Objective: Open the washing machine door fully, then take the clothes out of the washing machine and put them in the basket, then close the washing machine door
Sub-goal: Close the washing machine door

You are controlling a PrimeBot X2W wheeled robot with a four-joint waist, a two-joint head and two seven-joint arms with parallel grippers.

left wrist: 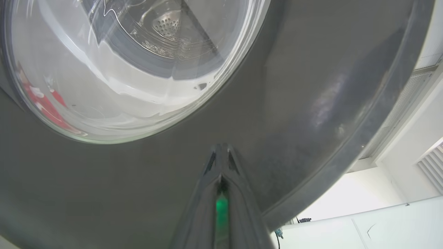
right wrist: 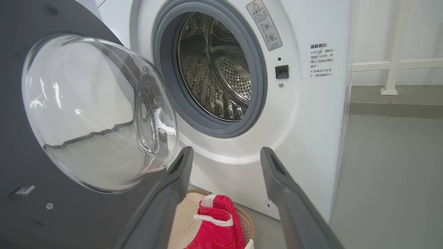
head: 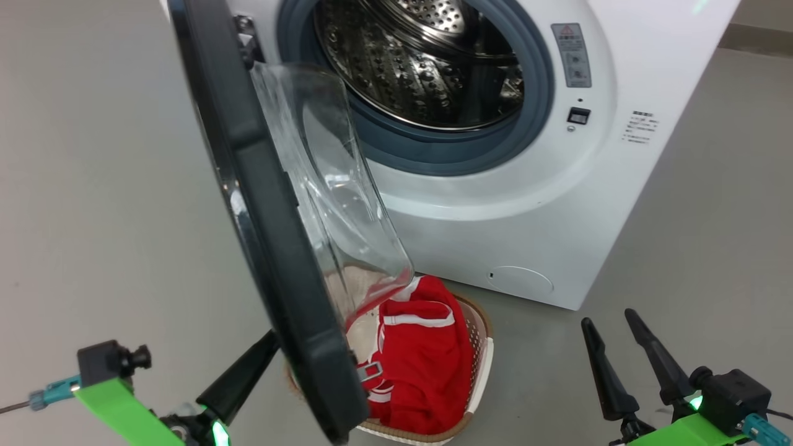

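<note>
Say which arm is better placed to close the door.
Left, probably: shut left gripper sits behind the door, on its outer face, ready to push. Open right gripper hangs apart, inner side.

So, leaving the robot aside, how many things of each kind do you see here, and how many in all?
washing machine: 1
washing machine door, standing open: 1
basket: 1
heap of red clothes in the basket: 1 (how many garments are in it cannot be told)
Total: 4
</note>
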